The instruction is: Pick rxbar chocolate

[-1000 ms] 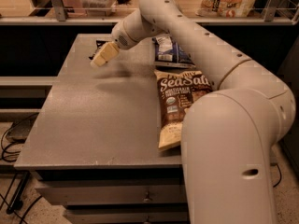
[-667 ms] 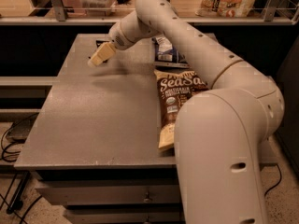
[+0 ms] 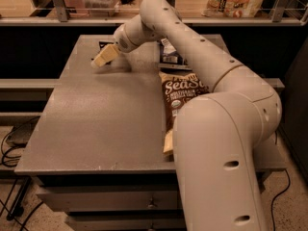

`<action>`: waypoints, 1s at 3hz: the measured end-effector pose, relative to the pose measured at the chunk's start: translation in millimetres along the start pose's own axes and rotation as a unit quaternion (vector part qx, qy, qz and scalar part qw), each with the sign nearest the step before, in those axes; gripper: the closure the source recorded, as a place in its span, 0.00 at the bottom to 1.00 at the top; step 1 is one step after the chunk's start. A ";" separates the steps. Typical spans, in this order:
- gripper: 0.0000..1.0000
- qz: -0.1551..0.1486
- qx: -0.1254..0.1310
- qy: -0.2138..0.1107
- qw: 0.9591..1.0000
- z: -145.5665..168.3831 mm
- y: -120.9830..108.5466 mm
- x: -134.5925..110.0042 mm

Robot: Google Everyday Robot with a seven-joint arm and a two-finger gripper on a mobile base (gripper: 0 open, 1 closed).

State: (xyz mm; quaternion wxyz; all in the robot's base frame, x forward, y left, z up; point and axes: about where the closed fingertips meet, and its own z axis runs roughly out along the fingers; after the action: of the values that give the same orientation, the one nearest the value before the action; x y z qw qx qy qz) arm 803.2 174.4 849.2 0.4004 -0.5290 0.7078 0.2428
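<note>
Camera view has the end effector (image 3: pixel 104 57) angled down at the desk's (image 3: pixel 96 124) eleven o'clock, just beside the rxbar chocolate (image 3: pixel 106 44), which lies flat by the far edge. The tilt likely lines it up for a reach. Released or clenched, I cannot tell.

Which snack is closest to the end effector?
The small black rxbar chocolate, just behind the end effector; the blue-and-white bag and Sea Salt bag lie farther right.
</note>
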 end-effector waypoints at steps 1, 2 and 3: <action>0.00 0.014 0.000 -0.007 1.000 9.5 -6.1 2.7; 0.18 0.025 -0.010 -0.015 1.000 19.5 -6.8 6.3; 0.42 0.026 -0.018 -0.016 0.999 25.8 -4.0 6.4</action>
State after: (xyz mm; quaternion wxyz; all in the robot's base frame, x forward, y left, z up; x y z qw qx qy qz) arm 814.2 189.4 829.8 0.3957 -0.5135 0.7101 0.2747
